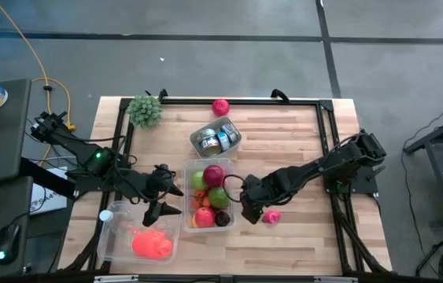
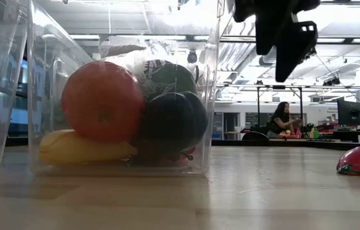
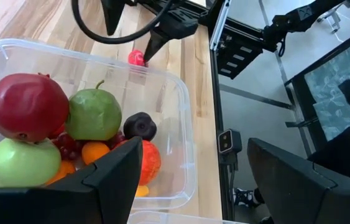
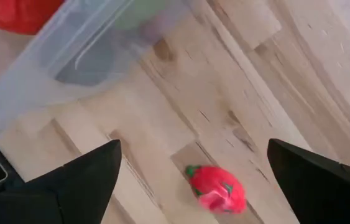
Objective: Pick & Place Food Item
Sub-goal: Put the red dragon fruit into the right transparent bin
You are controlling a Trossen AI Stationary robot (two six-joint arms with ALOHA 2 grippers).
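We see the small red-pink fruit with green flecks (image 1: 272, 217) lying on bare wood, just beside the right side of the clear food bin (image 1: 234, 194) and apart from it. The right gripper (image 1: 250, 211) hangs close above and beside the fruit, its two dark fingers spread wide with nothing between them, so the fruit sits released on the boards. In the right wrist view the fruit (image 4: 217, 188) lies between those fingers on pale planks, with the bin's corner nearby. The bin holds a dark red pomegranate (image 3: 25, 106), green apples (image 3: 94, 116), a dark plum (image 3: 140, 126) and orange pieces. The left gripper (image 1: 160, 201) hovers at the bin's left edge, fingers parted and empty, over a second clear tub (image 1: 112, 246) that holds a bright pink-red item (image 1: 152, 244). The table (image 1: 300, 141) is a light butcher-block top with visible grain and seams, framed by black rails. Farther back on it stand a small clear container of tins (image 1: 216, 138), a pink ball-like fruit (image 1: 220, 107) and a green leafy bunch (image 1: 145, 111). Around the table the floor is grey concrete with dark lines, a yellow cable (image 1: 28, 49) trailing across it. The low view looks into a wide workshop with ceiling light strips, where a seated person (image 2: 281, 120) works at a distant bench.
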